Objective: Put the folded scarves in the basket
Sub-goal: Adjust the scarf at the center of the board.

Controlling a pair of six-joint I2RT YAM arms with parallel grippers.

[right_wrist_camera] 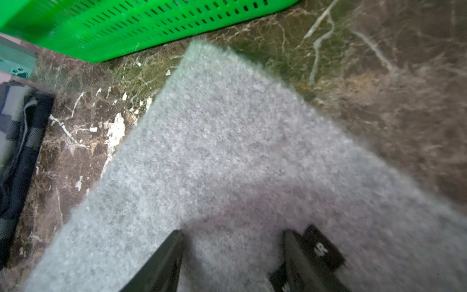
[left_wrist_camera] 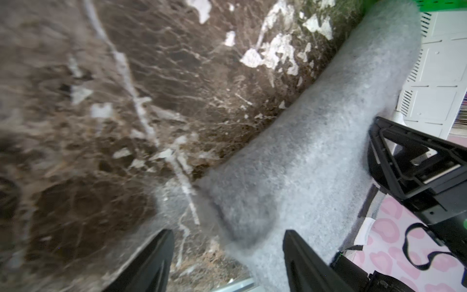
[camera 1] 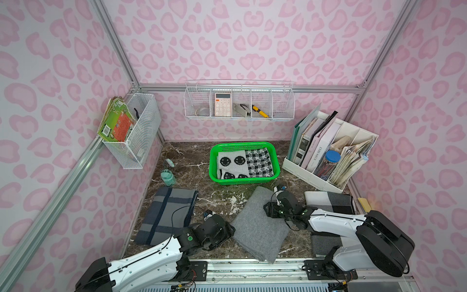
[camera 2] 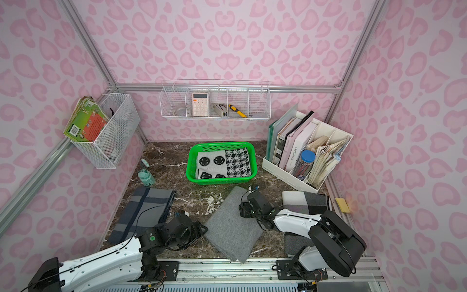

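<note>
Lying flat on the dark marble tabletop (camera 1: pixel 192 161), the folded grey scarf (camera 1: pixel 255 222) sits slantwise by the middle of the front edge, with one corner hanging over that edge and its far corner near the basket (camera 1: pixel 243 180) but apart from it. The green basket stands toward the middle of the back edge and already holds a black-and-white patterned scarf (camera 1: pixel 245 164), which fills most of its floor. The left gripper (left_wrist_camera: pixel 227 237) is at the grey scarf's left side; its jaws stand wide, one finger over bare marble and the other over the cloth, with the scarf's folded edge between them. That wrist view is blurred, so whether either finger touches the cloth cannot be told. The right gripper (right_wrist_camera: pixel 232 235) is over the scarf's right side, jaws also apart, both fingers above grey cloth and gripping nothing that shows. A blue-grey checked scarf (camera 1: pixel 166 215) lies folded by the left edge, and a grey, white and black scarf (camera 1: pixel 328 202) lies by the right edge, partly under the right arm (camera 1: pixel 336 222)
</note>
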